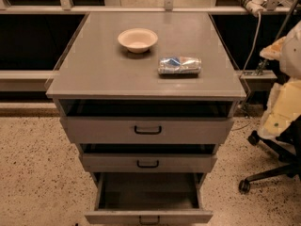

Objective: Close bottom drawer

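The grey cabinet [141, 74] stands in the middle of the camera view with three drawers. The bottom drawer [148, 216] is pulled far out toward me; its inside looks empty and its small black handle [149, 219] is at the frame's lower edge. The middle drawer [148, 163] and the top drawer [147, 130] stand slightly out. The white and cream parts of the open gripper show at the right edge, apart from the cabinet.
A cream bowl [137, 40] and a silver and blue can [179, 65] lie on the cabinet top. An office chair base [270, 173] stands on the speckled floor at the right. A cable [254, 36] hangs at the back right.
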Available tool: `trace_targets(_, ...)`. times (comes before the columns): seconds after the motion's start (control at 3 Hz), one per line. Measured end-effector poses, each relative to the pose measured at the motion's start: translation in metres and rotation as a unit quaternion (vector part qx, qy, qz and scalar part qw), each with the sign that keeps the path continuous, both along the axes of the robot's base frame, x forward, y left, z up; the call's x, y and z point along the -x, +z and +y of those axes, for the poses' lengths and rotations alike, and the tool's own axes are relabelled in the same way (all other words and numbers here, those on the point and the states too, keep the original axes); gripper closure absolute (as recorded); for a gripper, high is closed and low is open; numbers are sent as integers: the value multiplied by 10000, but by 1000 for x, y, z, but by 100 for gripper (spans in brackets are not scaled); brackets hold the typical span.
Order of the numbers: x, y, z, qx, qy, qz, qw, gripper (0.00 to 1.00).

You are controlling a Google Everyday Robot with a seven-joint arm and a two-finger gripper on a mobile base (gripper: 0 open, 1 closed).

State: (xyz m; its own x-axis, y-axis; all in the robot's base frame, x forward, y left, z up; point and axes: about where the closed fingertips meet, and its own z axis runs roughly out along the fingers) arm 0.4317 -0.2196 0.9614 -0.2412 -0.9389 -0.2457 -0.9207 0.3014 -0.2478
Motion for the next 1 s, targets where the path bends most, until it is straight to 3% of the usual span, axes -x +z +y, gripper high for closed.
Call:
trace_targets(0.33, 18, -52, 6, -682, -216, 91, 9974, 0)
trace_targets(0.67, 35, -138, 27, -1765, -663, 508, 9807, 0)
trace_targets(1.0, 41, -172, 33, -2002, -910, 612, 9736, 19)
